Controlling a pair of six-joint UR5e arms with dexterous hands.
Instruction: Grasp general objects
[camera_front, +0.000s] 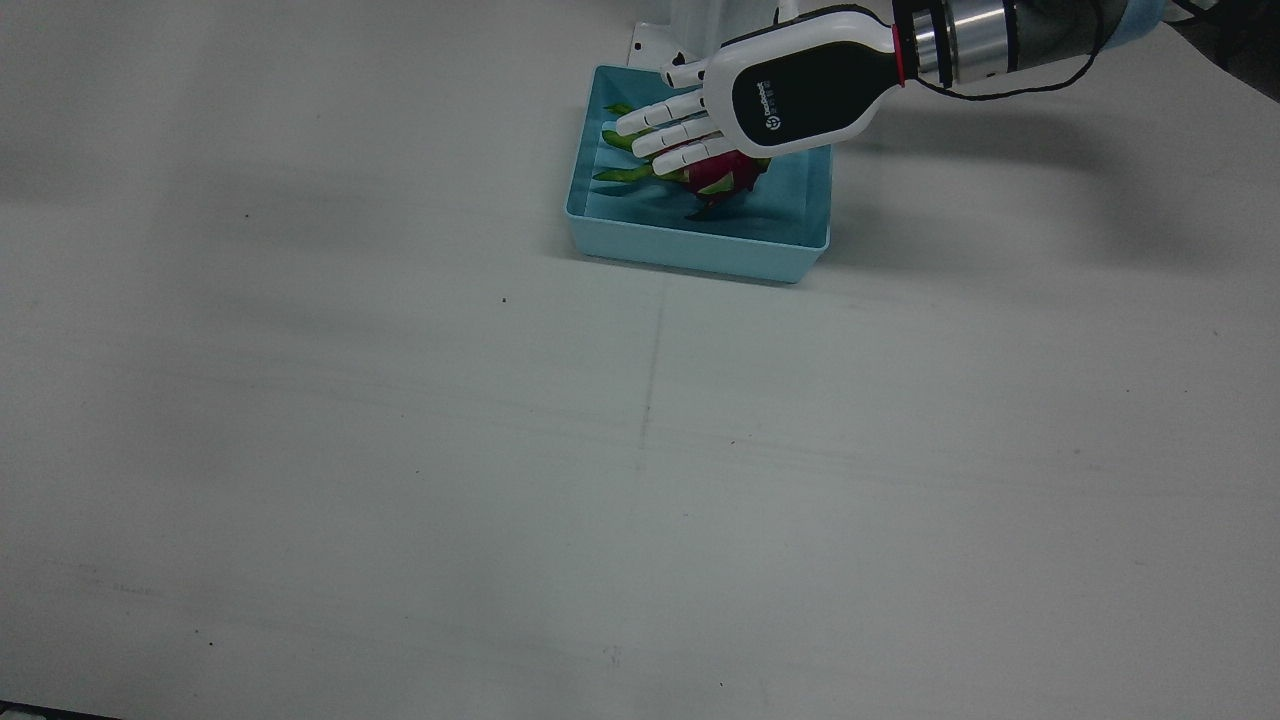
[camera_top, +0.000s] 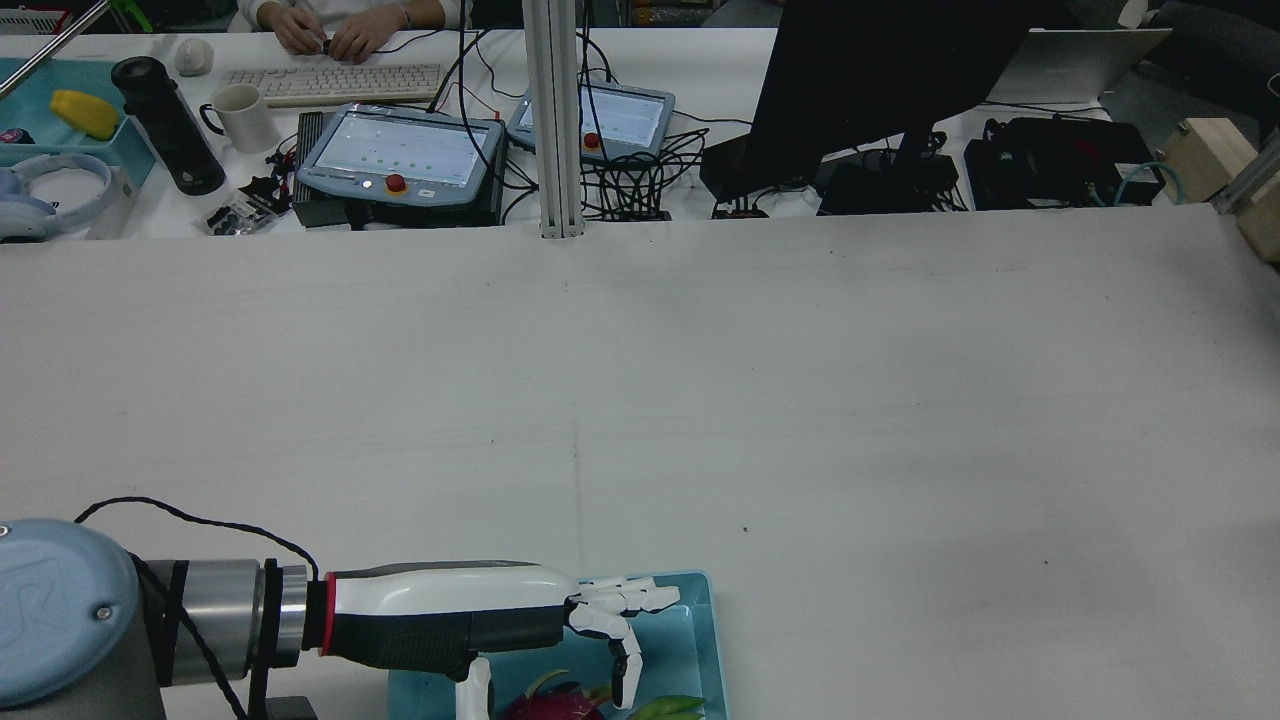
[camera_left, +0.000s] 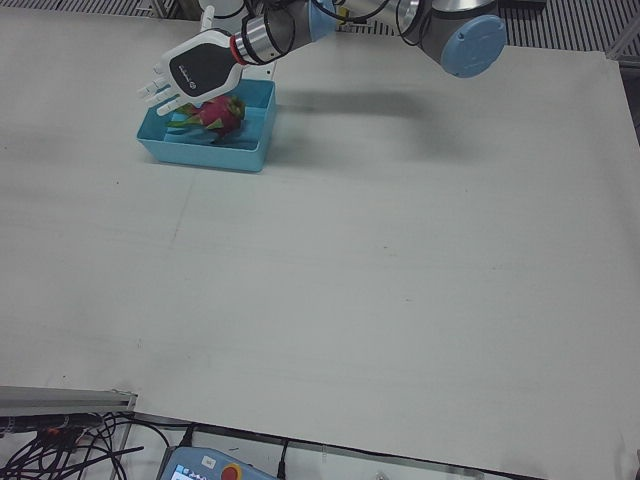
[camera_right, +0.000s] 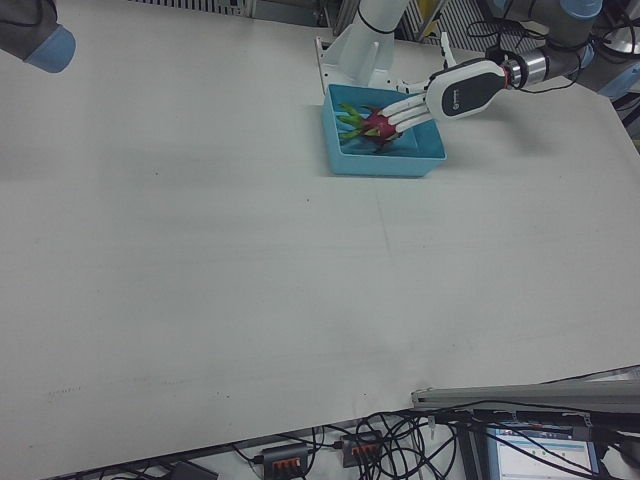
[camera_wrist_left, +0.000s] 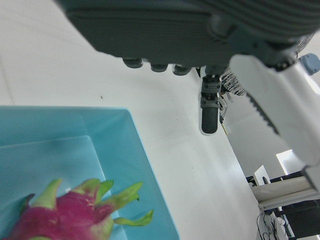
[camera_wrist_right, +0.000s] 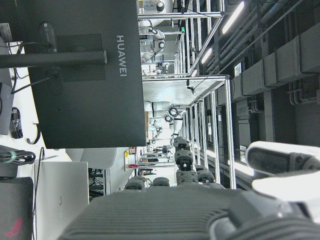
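- The left hand (camera_front: 760, 100) hangs palm-down over the blue tray (camera_front: 690, 248), fingers (camera_front: 665, 135) spread and stretched out, closed on nothing.
- The tray's walls rise on every side beneath the hand; past its outer wall the white surface (camera_front: 500, 450) runs wide and bare away from the hand.
- On the hand's far side from that bare stretch, a white pedestal base (camera_right: 365, 55) stands just beside the tray's rim.
- In the rear view one finger bends down toward the fruit while the others reach over the tray's far wall.
- The dragon fruit (camera_front: 722, 178) lies in the tray right under the fingers: magenta skin, with green pointed scales (camera_front: 625, 170) fanning out beyond the fingertips. Whether the hand touches it cannot be told.
- The right hand (camera_wrist_right: 200, 210) shows only in its own camera, pointed at a dark monitor (camera_wrist_right: 80, 75); its fingers' state cannot be told.
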